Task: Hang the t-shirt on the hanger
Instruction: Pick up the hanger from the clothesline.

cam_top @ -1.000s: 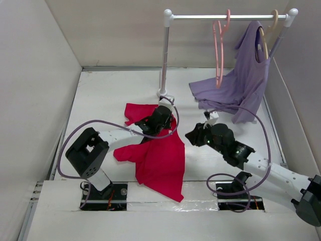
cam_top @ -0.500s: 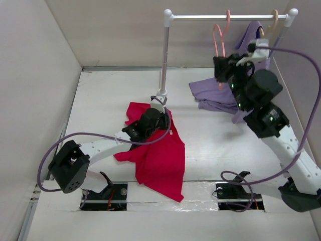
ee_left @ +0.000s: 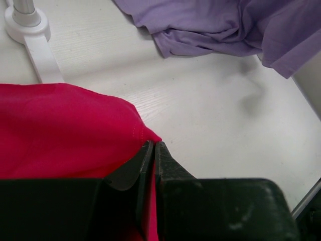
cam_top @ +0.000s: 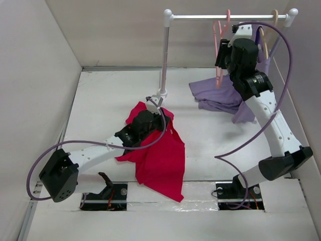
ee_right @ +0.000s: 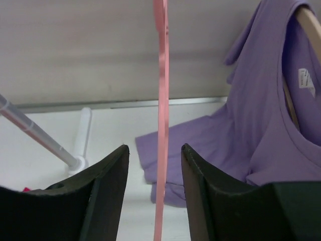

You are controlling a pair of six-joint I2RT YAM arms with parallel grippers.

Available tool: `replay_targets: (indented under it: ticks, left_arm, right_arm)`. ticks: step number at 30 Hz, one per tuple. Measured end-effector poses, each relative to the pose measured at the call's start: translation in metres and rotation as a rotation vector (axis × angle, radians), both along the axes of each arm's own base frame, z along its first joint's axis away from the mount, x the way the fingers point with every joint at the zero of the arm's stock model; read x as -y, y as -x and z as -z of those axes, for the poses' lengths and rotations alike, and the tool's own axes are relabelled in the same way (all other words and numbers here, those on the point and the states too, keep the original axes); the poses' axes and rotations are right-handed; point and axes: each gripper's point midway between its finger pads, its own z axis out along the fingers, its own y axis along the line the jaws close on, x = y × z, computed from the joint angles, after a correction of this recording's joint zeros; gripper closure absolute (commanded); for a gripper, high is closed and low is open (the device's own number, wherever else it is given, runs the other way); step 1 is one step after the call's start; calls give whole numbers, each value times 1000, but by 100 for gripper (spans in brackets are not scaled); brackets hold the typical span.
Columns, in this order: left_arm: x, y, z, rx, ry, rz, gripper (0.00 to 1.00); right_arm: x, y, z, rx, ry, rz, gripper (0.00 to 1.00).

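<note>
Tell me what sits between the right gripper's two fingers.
The hanger: its thin pink frame runs down the gap between the right gripper's open fingers, touching neither. The right wrist view shows it.

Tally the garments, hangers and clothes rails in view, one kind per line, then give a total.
Garments: 2 (bright red cloth t-shirt, lilac purple garment)
Hangers: 2 (thin pink plastic hanger, pale beige wooden-looking hanger)
Clothes rails: 1 (metal clothes rail)
Total: 5

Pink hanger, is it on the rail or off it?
On the rail: the hanger hangs by its hook, inside the open right gripper.
</note>
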Motion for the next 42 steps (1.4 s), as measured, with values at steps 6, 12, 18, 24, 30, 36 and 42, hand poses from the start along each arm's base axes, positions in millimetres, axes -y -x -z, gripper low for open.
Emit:
replay_targets:
  ticks: [6,12,18,24,30,36,42]
  left_arm:
    - [-6,10,5,1,4,19,100]
    - [-4,14,9,-10,3,42,100]
    - [-3,15,9,-12,4,51,100]
    - [-3,15,9,-12,3,50,100]
    - [-5,13,11,-12,-4,32,100]
    - [-6,9,10,-7,-6,14,100]
    - [0,-3,3,1,-11,-14,100]
  right_arm:
    - [4,-17,24,-66,17,-10,55]
    - [5,-30,40,-102,28,-3,80]
    - [2,-32,41,-99,39,-8,100]
    - [2,-36,27,-40,38,-10,100]
    - [4,-20,9,36,18,-31,100]
    - [10,6,-4,108,-9,-39,100]
    - [-1,39,20,105,-37,-97,100]
